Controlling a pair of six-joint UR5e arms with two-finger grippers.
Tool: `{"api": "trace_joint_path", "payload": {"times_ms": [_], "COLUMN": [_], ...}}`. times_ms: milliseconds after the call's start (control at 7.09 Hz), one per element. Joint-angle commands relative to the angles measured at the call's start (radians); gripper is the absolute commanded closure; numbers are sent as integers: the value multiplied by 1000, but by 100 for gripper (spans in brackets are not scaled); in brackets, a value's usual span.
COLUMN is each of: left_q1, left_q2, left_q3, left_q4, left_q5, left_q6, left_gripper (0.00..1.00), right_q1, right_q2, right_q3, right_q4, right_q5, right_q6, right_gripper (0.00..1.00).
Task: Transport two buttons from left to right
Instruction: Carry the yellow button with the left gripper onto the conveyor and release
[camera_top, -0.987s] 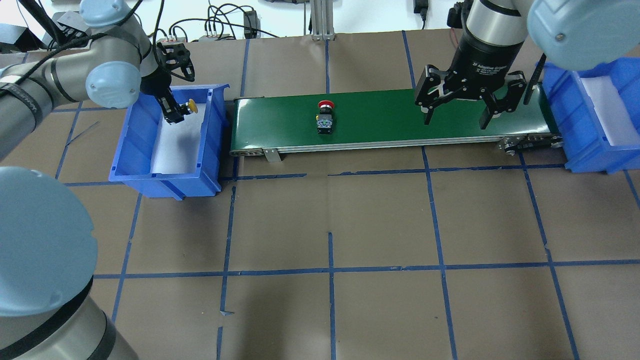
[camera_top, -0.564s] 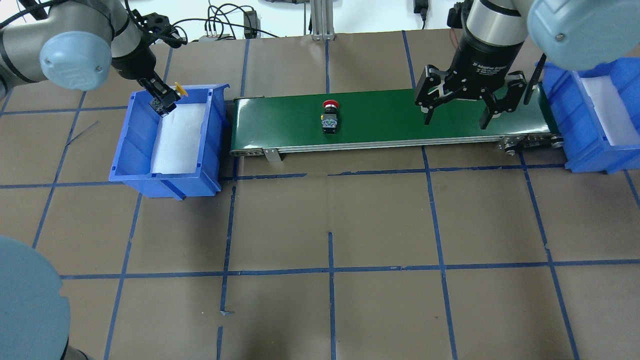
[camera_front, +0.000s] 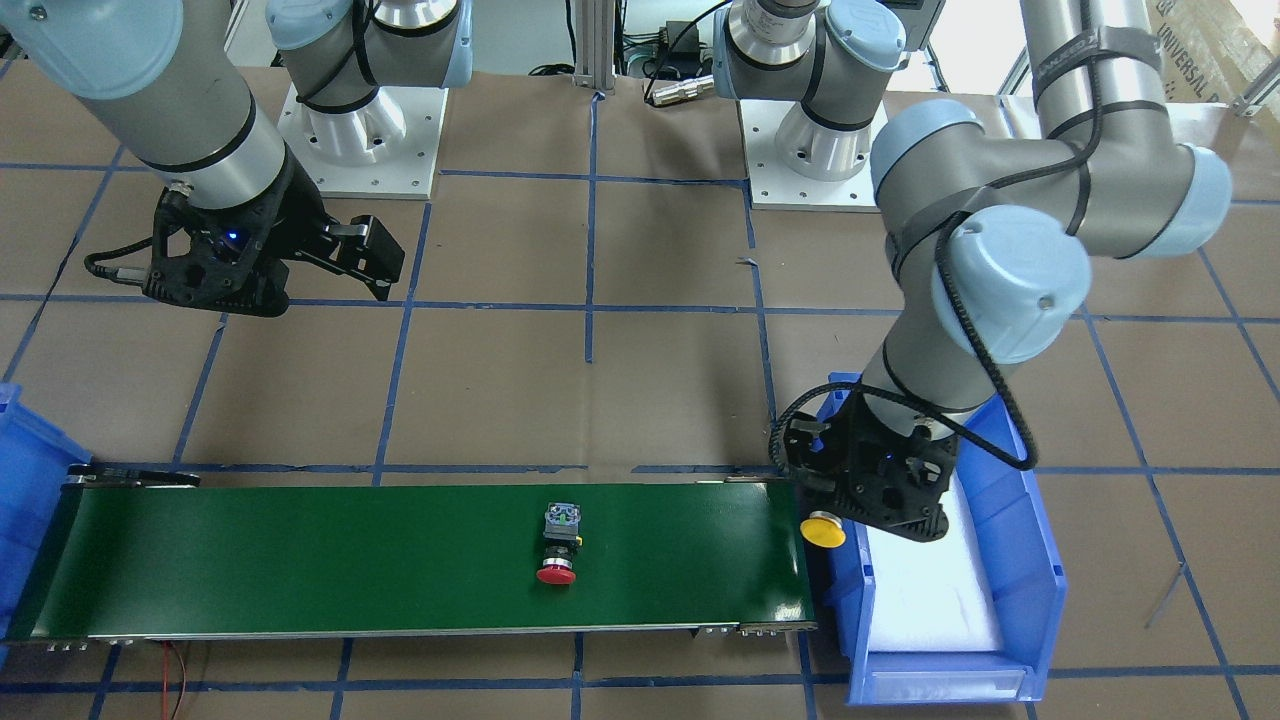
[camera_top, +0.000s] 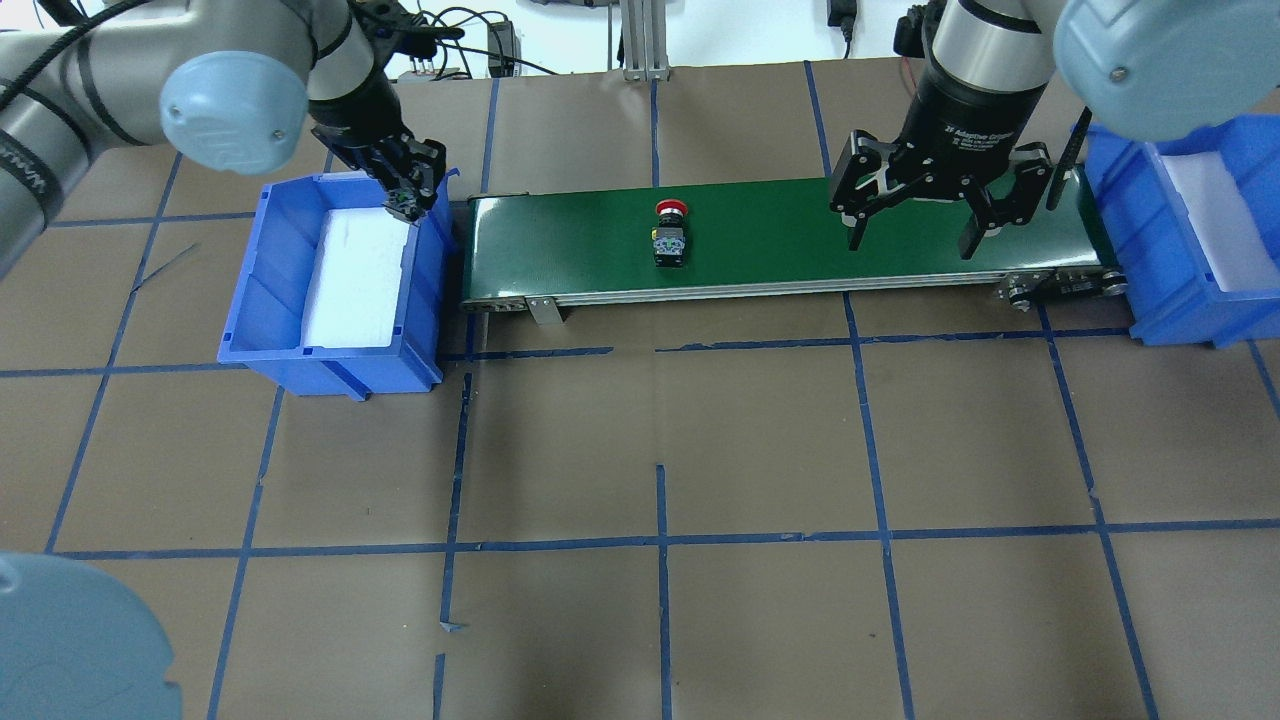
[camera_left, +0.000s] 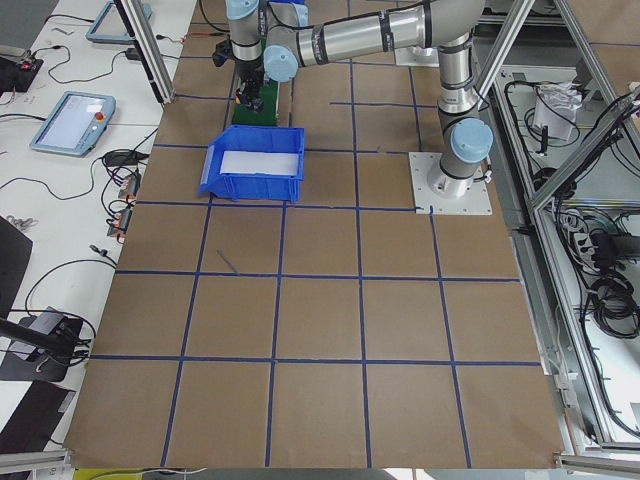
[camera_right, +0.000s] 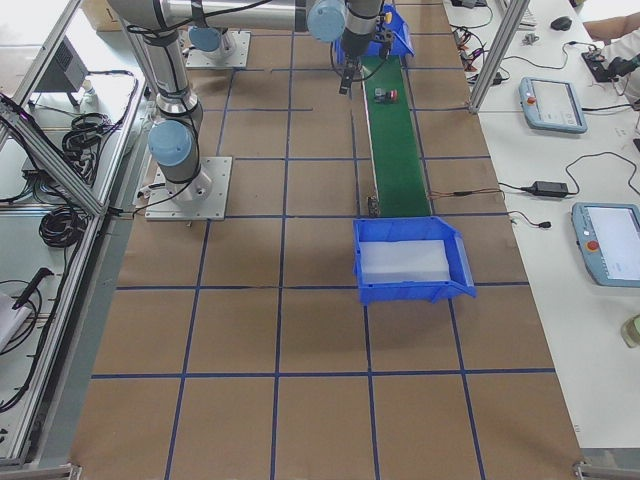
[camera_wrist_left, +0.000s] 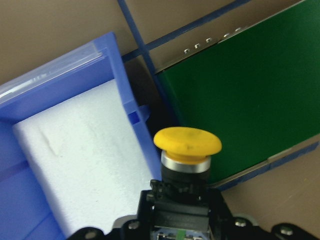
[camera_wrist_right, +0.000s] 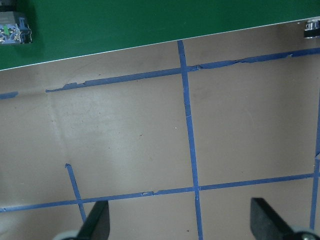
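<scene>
My left gripper (camera_top: 406, 192) is shut on the yellow button (camera_wrist_left: 187, 146) and holds it above the right wall of the left blue bin (camera_top: 262, 262), next to the left end of the green conveyor belt (camera_top: 780, 222). Its yellow cap (camera_front: 823, 530) points toward the belt. The red button (camera_top: 670, 236) lies on its side on the belt, left of the middle, red cap toward the back; it also shows in the front view (camera_front: 558, 548). My right gripper (camera_top: 910, 238) is open and empty above the table in front of the belt's right part, well right of the red button.
The left bin holds a white foam pad (camera_top: 358, 270). A second blue bin (camera_top: 1180, 305) with white foam stands at the belt's right end. Brown paper with a blue tape grid (camera_top: 660, 540) covers the table. Cables lie along the back edge.
My left gripper has moved right with the yellow button, from over the bin's back left to its wall by the belt. The red button has drifted slightly right on the belt. The right arm has not moved.
</scene>
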Motion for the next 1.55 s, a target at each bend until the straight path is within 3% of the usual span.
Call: {"api": "trace_joint_path", "payload": {"times_ms": [0, 423, 705, 846, 987, 1410], "left_q1": [-74, -82, -79, -79, -83, -76], "left_q2": [-87, -150, -155, -169, -169, -103], "left_q3": [13, 19, 18, 22, 21, 16], "left_q4": [40, 101, 108, 112, 114, 54], "left_q5": [-2, 0, 6, 14, 17, 2], "left_q6": [-285, -306, -324, -344, -349, -342], "left_gripper": [76, 76, 70, 63, 2, 0], "right_q1": [0, 0, 0, 0, -1, -2], "right_q2": [-1, 0, 0, -1, 0, -1], "right_q3": [0, 0, 0, 0, 0, 0], "right_q4": [-1, -1, 0, 0, 0, 0], "right_q5": [0, 0, 0, 0, 0, 0], "right_q6": [0, -2, 0, 0, -2, 6], "right_gripper": [0, 0, 0, 0, 0, 0]}}
